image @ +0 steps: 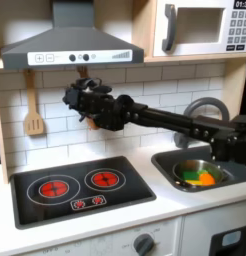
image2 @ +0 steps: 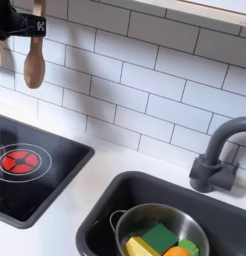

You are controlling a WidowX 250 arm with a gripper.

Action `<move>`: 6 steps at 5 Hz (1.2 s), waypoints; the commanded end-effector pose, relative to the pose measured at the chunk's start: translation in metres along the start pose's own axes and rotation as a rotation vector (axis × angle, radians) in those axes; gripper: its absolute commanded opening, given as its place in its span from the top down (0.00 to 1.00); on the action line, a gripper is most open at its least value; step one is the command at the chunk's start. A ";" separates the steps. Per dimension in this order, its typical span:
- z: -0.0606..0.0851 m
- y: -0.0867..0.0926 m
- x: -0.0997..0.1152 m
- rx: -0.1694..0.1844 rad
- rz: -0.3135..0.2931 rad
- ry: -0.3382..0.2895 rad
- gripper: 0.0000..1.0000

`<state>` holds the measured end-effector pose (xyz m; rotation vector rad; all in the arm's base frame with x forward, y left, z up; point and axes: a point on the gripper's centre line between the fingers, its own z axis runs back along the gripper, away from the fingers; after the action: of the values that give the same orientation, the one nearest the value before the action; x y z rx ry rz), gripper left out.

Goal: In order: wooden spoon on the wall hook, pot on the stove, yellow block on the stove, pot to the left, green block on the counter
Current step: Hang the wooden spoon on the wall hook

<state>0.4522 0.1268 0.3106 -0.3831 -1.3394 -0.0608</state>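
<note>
The wooden spoon (image: 33, 118) hangs on the tiled wall behind the stove (image: 80, 185), bowl end down; in the second exterior view the wooden spoon (image2: 33, 62) shows at the top left. My gripper (image: 71, 98) is in the air at the spoon's handle. Its fingers look nearly closed, with the handle between them. In the second exterior view the black gripper (image2: 30, 22) overlaps the spoon's handle top. The steel pot (image2: 195, 228) stands in the sink (image2: 105, 205) and holds a yellow block (image2: 140, 246), a green block (image2: 160, 237) and an orange piece (image2: 178, 252).
A grey faucet (image2: 219, 150) arches behind the sink. The stove has two red burners (image: 55, 186). A range hood (image: 70, 45) and a microwave (image: 200, 28) hang overhead. White counter (image: 145, 212) runs between the stove and the sink.
</note>
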 end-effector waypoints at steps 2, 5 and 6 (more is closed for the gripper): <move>-0.006 -0.002 0.004 -0.012 -0.004 0.002 1.00; -0.008 0.003 -0.002 0.000 -0.022 0.017 1.00; -0.009 0.003 0.002 0.001 -0.023 0.009 1.00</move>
<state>0.4612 0.1287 0.3055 -0.3650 -1.3274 -0.0767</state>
